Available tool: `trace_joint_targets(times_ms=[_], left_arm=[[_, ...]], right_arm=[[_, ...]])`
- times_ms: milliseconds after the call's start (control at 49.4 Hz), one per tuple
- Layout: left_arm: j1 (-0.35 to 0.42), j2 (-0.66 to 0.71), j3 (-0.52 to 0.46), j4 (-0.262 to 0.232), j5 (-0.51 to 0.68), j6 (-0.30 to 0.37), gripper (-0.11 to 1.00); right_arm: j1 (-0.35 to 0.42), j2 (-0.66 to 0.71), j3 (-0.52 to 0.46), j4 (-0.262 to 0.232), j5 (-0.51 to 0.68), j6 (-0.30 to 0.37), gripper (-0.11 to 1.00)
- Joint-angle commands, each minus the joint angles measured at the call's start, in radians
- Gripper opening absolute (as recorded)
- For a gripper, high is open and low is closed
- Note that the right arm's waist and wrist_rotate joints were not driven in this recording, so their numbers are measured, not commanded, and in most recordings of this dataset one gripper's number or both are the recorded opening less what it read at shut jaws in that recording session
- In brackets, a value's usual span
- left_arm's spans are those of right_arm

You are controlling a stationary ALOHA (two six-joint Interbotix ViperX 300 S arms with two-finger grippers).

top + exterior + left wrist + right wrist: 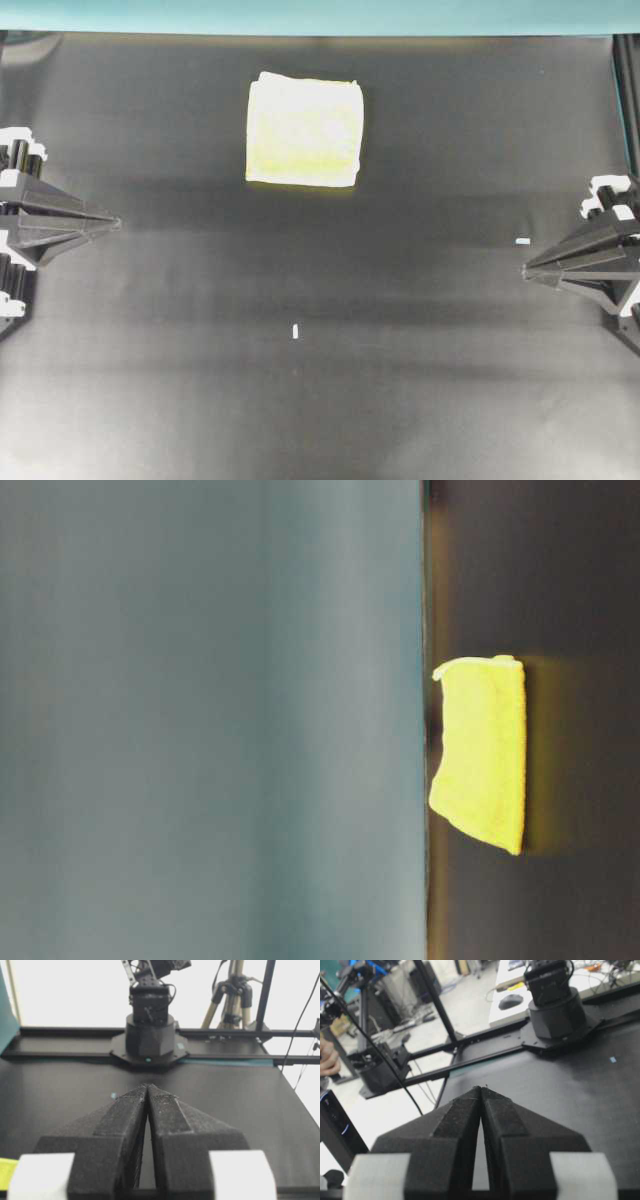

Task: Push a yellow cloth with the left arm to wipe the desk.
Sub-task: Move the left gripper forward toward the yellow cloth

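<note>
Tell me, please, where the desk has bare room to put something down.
Bare: the wide stretch of desk between the left gripper and right gripper, below the yellow cloth, with only two small white marks. Also both sides of the cloth. Tightest: between the cloth and the teal edge.

Yellow cloth (304, 130) on black desk (320, 400)

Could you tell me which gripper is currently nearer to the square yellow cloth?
Left. The left gripper sits below-left of the square yellow cloth, apart from it; the right gripper is farther off, at the opposite edge.
</note>
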Motion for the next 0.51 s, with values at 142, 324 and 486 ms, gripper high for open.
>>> trace_joint_targets(times_ms=[142, 324, 486], left_arm=[[0.018, 0.163, -0.029, 0.041, -0.083, 0.003, 0.00], [0.121, 0.336, -0.071, 0.041, -0.121, -0.021, 0.00], [0.202, 0.476, -0.130, 0.043, -0.124, -0.031, 0.00]], right_arm=[[0.000, 0.029, 0.000, 0.002, 0.012, 0.000, 0.00], [0.000, 0.034, 0.000, 0.002, 0.015, -0.002, 0.00], [0.000, 0.035, 0.002, 0.002, 0.021, -0.002, 0.00]])
